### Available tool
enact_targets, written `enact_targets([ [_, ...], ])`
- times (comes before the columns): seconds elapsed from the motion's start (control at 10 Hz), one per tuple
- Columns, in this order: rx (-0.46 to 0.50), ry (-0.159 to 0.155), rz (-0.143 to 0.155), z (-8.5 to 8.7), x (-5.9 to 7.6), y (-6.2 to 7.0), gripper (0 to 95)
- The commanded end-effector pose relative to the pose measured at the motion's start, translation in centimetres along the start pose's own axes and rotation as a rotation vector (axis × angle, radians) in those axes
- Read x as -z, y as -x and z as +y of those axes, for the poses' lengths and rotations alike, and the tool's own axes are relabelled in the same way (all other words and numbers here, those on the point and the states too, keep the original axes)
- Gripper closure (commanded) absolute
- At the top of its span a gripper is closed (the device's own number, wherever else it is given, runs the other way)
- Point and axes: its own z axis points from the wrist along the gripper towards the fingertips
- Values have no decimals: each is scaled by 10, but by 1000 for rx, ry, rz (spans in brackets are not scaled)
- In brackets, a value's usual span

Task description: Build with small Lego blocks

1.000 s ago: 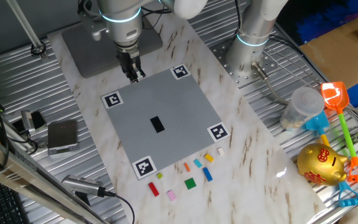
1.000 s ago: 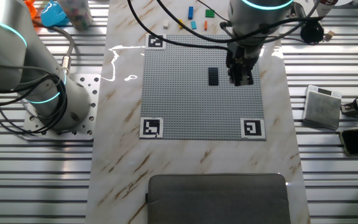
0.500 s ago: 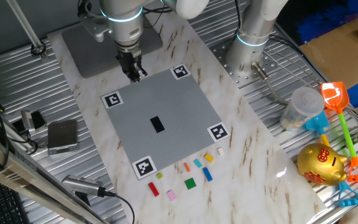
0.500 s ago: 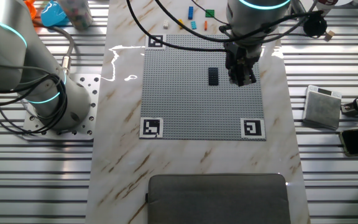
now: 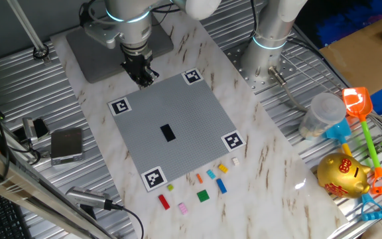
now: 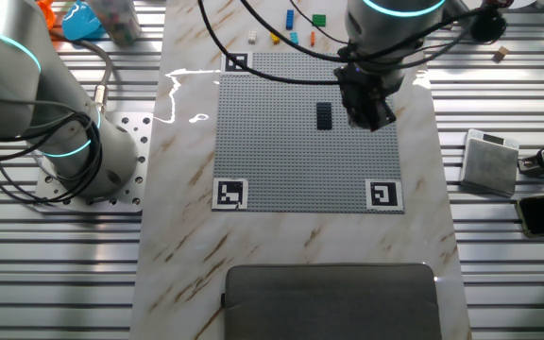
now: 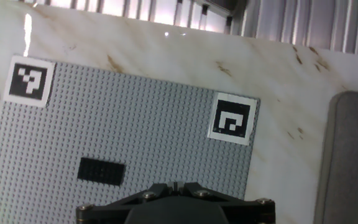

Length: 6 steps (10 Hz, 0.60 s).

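Note:
A black brick [image 5: 168, 132] sits on the grey studded plate [image 5: 191, 106], near its middle; it also shows in the other fixed view [image 6: 324, 115] and the hand view [image 7: 101, 171]. Several loose small bricks lie on the marble past the plate's near edge: red [image 5: 164, 202], pink [image 5: 183, 208], green [image 5: 203, 195], blue [image 5: 221, 186], orange [image 5: 199, 178], yellow [image 5: 223, 168], white [image 5: 235, 160]. My gripper [image 5: 144, 81] hovers over the plate's far edge, away from them. In the hand view its fingertips [image 7: 174, 185] meet with nothing showing between them.
A grey pad [image 5: 91, 46] lies behind the plate. A second arm's base [image 5: 270, 46] stands at the back right. A small grey box [image 5: 66, 145] and cables lie to the left. Toys and a gold piggy bank [image 5: 342, 174] are at the right.
My gripper has turned a little at the wrist and stayed over the plate's far edge. The bricks have not moved.

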Motion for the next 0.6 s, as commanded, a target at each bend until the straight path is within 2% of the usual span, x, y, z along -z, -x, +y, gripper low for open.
enact_targets([
  [0.1,174,31,12,1,1,0,950],
  [0.6,258,52,38,1,1,0,950],
])
